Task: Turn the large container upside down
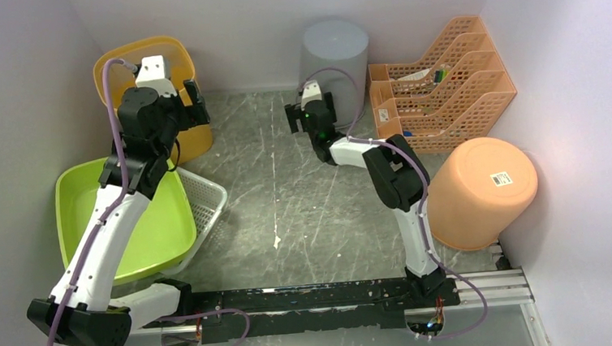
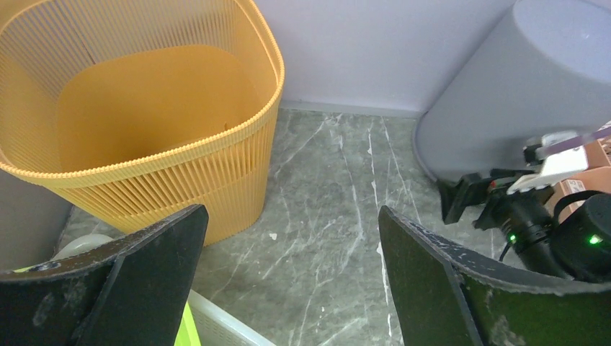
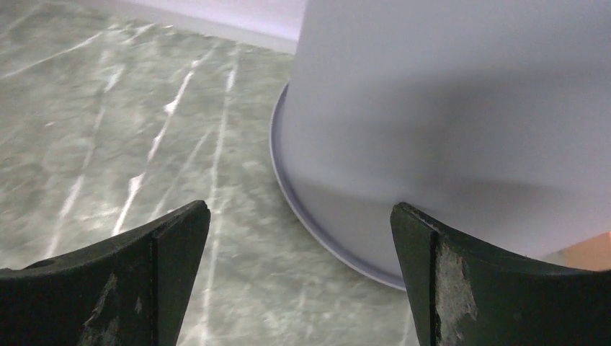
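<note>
A large grey container [image 1: 334,57] stands at the back wall with its closed bottom up and its rim on the table. In the right wrist view its wall [image 3: 461,108] and rim fill the upper right. My right gripper [image 1: 309,117] hovers just left of it, open; its fingertips [image 3: 299,209] hold nothing, and the right finger [image 3: 461,281] is close to the rim. My left gripper [image 1: 198,103] is open and empty beside an upright yellow ribbed basket [image 2: 158,108]. The left wrist view also shows the grey container [image 2: 504,94] and the right gripper [image 2: 490,202].
An orange bin [image 1: 483,189] lies bottom-up at the right wall. An orange file rack [image 1: 443,90] stands at the back right. A green tub [image 1: 168,223] rests in a white mesh basket [image 1: 207,196] at the left, under the left arm.
</note>
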Tool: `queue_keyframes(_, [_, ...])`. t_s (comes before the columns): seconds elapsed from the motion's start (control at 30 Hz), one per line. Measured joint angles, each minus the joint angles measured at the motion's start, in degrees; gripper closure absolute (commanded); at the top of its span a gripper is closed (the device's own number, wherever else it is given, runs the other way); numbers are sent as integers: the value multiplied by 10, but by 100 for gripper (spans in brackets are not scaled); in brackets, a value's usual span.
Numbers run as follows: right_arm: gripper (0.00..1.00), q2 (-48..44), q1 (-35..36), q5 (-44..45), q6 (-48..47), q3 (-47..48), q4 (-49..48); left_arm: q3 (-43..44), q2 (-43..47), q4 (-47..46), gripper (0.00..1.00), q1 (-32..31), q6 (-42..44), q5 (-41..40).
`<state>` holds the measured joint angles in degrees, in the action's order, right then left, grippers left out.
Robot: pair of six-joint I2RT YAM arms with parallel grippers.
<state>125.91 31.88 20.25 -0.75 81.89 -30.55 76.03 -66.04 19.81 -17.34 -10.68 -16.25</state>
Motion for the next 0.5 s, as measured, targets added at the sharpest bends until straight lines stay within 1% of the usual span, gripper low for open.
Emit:
queue_keyframes(0.1, [0,-1,-25,0,7,0,-2,-6,1,-1,0,0,0,0])
queue_keyframes(0.27, [0,-20,-26,-7,13,-31,-2,-7,-1,-2,0,0,3,0])
queue_keyframes(0.37, [0,-57,-21,-14,16,-68,6,-7,-10,-2,0,0,8,0])
queue_keyframes(0.43, [0,-103,-15,-17,20,-104,22,0,-26,2,0,0,13,-1])
queue_keyframes(0.5, [0,-147,-5,-25,24,-116,42,11,-44,6,0,0,19,-1])
